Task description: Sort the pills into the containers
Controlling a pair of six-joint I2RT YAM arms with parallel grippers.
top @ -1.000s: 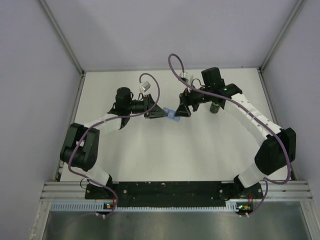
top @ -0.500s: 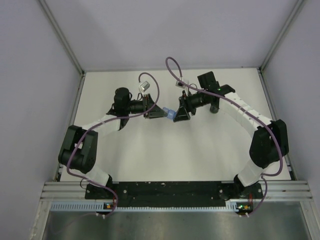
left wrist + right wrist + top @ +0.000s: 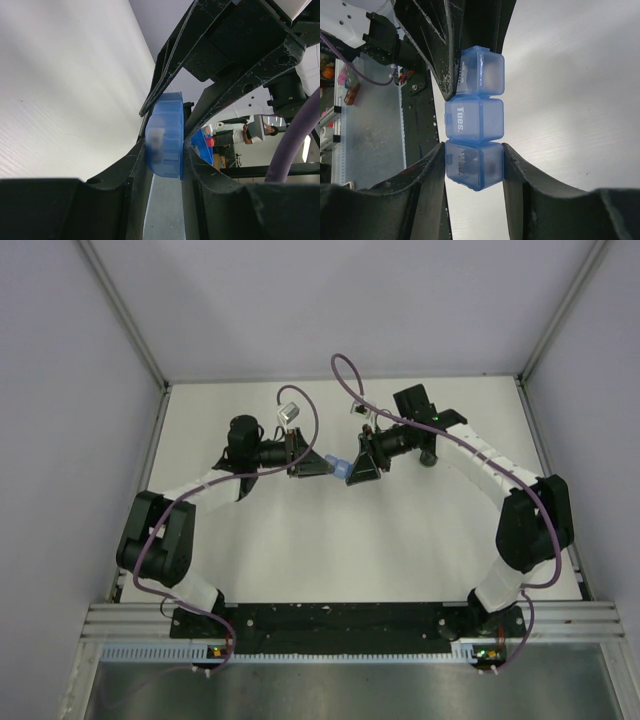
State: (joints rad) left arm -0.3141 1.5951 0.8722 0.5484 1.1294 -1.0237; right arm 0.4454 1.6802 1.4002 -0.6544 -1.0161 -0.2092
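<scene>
The containers are one translucent blue pill box [image 3: 337, 468] with three lidded compartments in a row, held above the table between both arms. My left gripper [image 3: 166, 152] is shut on one end of the pill box [image 3: 165, 135]. My right gripper [image 3: 474, 169] is shut on the opposite end, over the compartment marked "Wed." [image 3: 472, 170]. The middle compartment reads "Tues." [image 3: 474, 125]. From above, the left gripper [image 3: 318, 467] and right gripper [image 3: 353, 469] face each other tip to tip. No loose pills show, and I cannot tell what is inside the box.
A dark bottle [image 3: 430, 453] stands on the white table [image 3: 350, 550] just beside the right forearm. Grey walls enclose the table on three sides. The arm bases sit on the black rail [image 3: 340, 620] at the near edge.
The right gripper has shut on the free end of the pill box. The right arm has shifted slightly left. The left gripper has kept its hold.
</scene>
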